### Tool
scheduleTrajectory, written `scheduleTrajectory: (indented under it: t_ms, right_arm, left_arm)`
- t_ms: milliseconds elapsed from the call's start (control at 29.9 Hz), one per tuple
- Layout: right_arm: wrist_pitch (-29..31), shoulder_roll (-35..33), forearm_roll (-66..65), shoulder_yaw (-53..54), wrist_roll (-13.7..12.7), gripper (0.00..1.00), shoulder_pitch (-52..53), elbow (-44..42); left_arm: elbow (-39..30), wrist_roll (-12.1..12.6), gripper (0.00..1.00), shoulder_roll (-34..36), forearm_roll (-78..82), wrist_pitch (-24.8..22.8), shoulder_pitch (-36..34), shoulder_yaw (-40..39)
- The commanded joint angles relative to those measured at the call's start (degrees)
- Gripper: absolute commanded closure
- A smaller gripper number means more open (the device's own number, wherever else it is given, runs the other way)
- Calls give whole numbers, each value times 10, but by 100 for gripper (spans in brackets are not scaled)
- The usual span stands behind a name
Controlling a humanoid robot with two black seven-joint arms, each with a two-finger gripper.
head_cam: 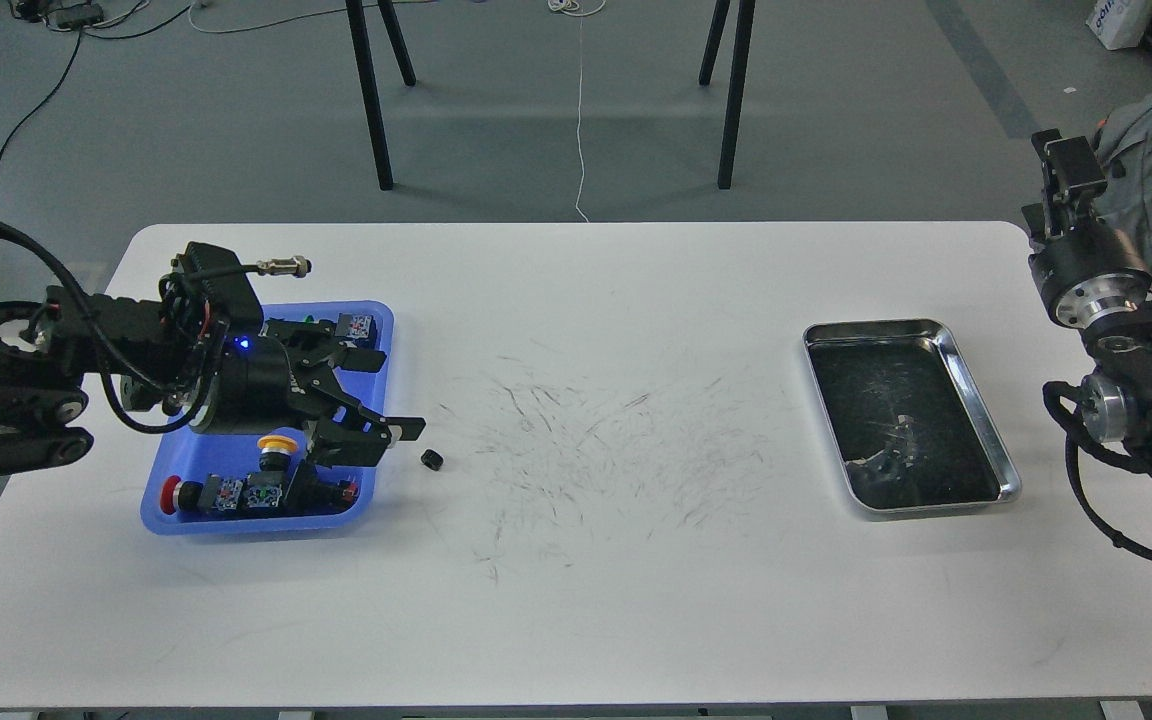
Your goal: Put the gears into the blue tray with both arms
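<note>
Scuffed white table (576, 600), grey floor (556, 110)

Left arm (86, 350) hides much of blue tray (161, 505).

White table (576, 620), scuffed centre, w/ blue tray (376, 330) at left, silver tray (986, 420) at right, one small black gear (431, 460) just beside blue tray.

Switches (266, 485) crowd blue tray (381, 325); mid-table seemingly open.
</note>
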Motion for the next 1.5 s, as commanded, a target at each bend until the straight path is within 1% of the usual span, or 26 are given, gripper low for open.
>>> scheduleTrajectory:
  t_ms: [0,201,368,435,568,635,702,802,869,903,1036,1137,1270,1471]
  right_arm:
    - [-1,1,0,-1,0,5,0,0]
    - [-1,1,-1,-4,0,5,1,0]
    - [-1,1,-3,-5,0,5,0,-1]
    - [-1,1,-5,-5,0,5,0,-1]
    - [-1,1,-5,-5,0,5,0,-1]
    - [-3,1,-6,-6,0,5,0,-1]
    - [-3,1,-6,-7,0,5,2,-1]
    - [-3,1,-7,-7,0,5,3,-1]
    - [-2,1,-7,-7,0,5,3,-2]
    - [-3,1,-7,-7,0,5,3,-2]
    - [-4,5,-7,-8,0,5,3,-2]
    - [-4,8,-7,-9,0,5,3,-2]
    - [-4,8,-7,-9,0,5,3,-2]
    - [-3,8,-4,1,0,5,3,-3]
  left_arm:
    - [36,0,7,-45,9,20,-8,19]
    - [71,0,8,-94,33,26,-15,56]
    - [103,0,9,-135,58,47,-13,91]
    - [118,0,10,-146,67,52,-12,96]
    - [124,0,11,-157,90,58,-13,97]
    - [137,0,14,-173,94,58,-8,100]
    - [150,0,15,-189,95,59,-7,114]
    - [157,0,20,-194,95,64,-6,127]
    - [160,0,25,-198,99,67,-5,131]
    - [163,0,26,-203,98,67,-4,137]
    - [176,0,27,-214,99,68,-4,143]
    - [173,0,27,-218,101,69,-4,154]
    - [209,0,27,-233,107,70,9,173]
    - [209,0,27,-234,109,73,16,179]
